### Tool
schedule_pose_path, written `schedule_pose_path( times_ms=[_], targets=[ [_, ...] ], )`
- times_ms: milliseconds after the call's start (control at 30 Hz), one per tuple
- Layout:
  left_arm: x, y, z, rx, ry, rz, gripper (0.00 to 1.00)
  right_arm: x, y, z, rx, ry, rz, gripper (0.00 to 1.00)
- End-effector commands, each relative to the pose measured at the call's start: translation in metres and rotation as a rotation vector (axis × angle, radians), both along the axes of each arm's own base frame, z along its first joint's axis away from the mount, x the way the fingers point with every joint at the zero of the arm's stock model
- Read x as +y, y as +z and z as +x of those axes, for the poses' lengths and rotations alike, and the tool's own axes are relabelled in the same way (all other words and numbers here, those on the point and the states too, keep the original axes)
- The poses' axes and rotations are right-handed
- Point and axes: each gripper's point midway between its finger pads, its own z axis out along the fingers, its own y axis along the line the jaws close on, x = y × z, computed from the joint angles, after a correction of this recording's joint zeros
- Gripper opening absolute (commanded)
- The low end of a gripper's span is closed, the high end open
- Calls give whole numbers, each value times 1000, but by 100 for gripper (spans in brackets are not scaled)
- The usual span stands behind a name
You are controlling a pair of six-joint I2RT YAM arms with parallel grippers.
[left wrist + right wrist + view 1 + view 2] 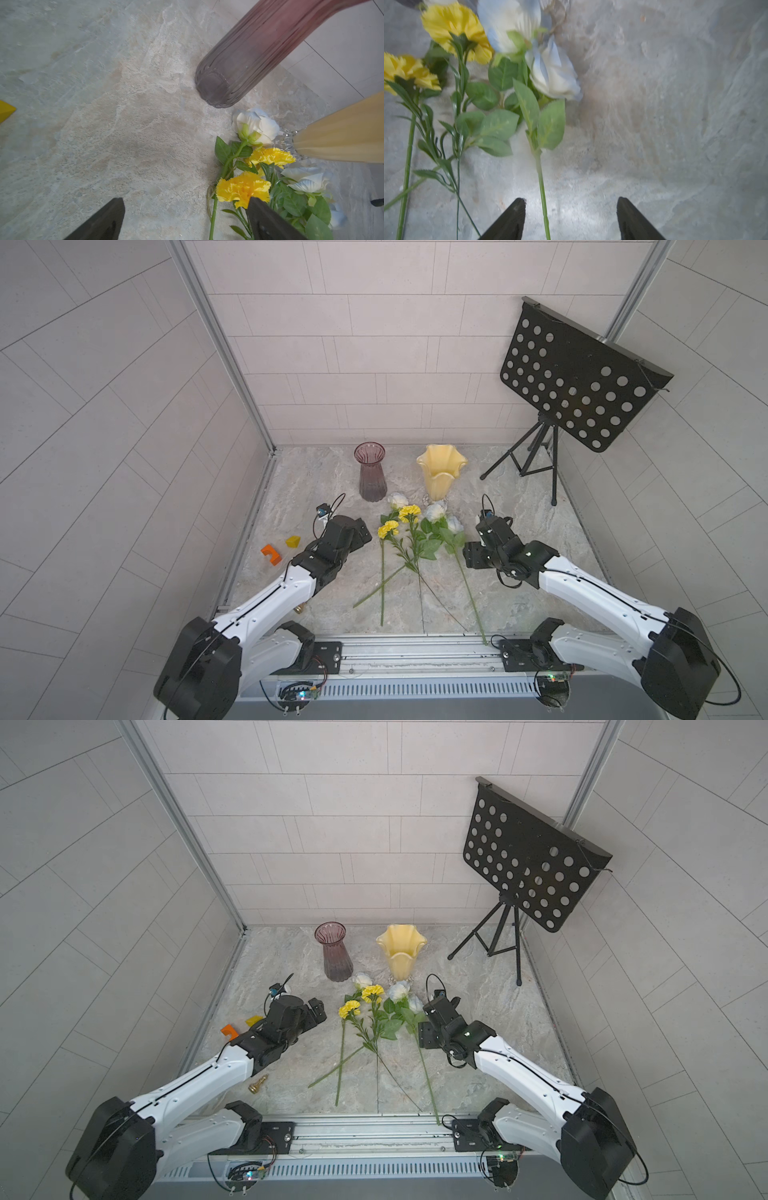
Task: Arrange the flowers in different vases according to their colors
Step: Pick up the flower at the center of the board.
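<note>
Two vases stand at the back of the stone table, a purple ribbed vase (370, 472) (259, 54) and a cream-yellow wavy-rimmed vase (440, 472) (342, 141). In front of them the flowers lie flat, stems toward the front edge. They are two yellow carnations (409, 512) (388, 528) and three white roses (398, 500) (435, 512) (454, 524). My left gripper (186, 202) hovers open just left of the nearer carnation (243, 188), holding nothing. My right gripper (571, 200) is low over the table and open. The rightmost rose's stem (543, 199) runs between its jaws, nearer one finger and touching neither.
A black perforated music stand (577, 377) on a tripod fills the back right corner. An orange block (271, 553) and a yellow block (293, 541) lie at the left edge. A small brass piece (257, 1083) sits under my left arm. Tiled walls enclose three sides.
</note>
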Motion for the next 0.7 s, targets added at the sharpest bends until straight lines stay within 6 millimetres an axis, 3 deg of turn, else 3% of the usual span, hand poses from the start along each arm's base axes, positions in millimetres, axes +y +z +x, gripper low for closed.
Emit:
schedule_pose_path(
  times_ms=[0,233,367,467,667],
  targets=[
    [-9,16,8,-35,-26,55,100,5,-6,-24,74,38,60,72],
    [0,15,6,52,9,134,100,19,-22,-22,122,91,71,68],
    [37,27,-5,23,169,207,100,24,-33,-19,147,103,59,63],
    [61,26,-13,-27,310,202,100,28,-39,-17,161,110,48,61],
    [57,11,-13,-90,316,96,100,33,-49,-11,176,119,13,56]
  ],
)
